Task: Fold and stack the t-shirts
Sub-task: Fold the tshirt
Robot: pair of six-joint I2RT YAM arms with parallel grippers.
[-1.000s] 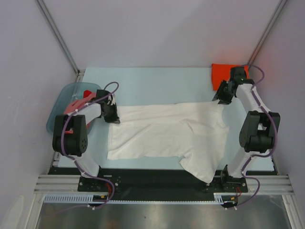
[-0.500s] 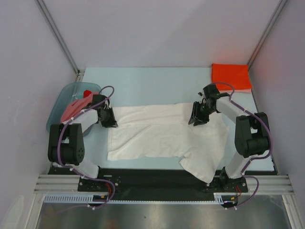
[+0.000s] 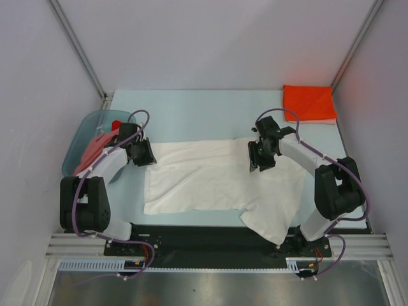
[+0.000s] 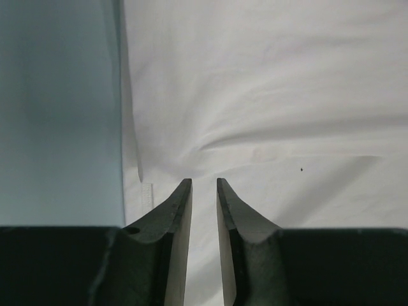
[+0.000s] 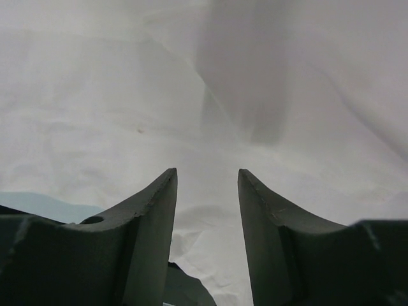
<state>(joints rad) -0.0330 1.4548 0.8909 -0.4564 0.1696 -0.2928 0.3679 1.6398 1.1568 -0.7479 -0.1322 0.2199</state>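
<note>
White t-shirt (image 3: 210, 178) lies beneath both. The left gripper (image 3: 146, 159) has loosened to a narrow, empty gap. The right gripper (image 3: 257, 164), wider and empty, has left the orange t-shirt (image 3: 309, 102) behind it, so folding likely begins.

This looks like a robot lab, not a home; a left robot arm (image 3: 105, 169) and a right robot arm (image 3: 306, 156) are bolted to a black plate (image 3: 210, 234) on silver metal rails (image 3: 217, 250); purple wires (image 3: 81, 191) run along them; the pale blue table (image 3: 204, 108) sits inside plain white walls (image 3: 210, 38) (like a little booth) with metal poles (image 3: 76, 48) in the corners.
</note>
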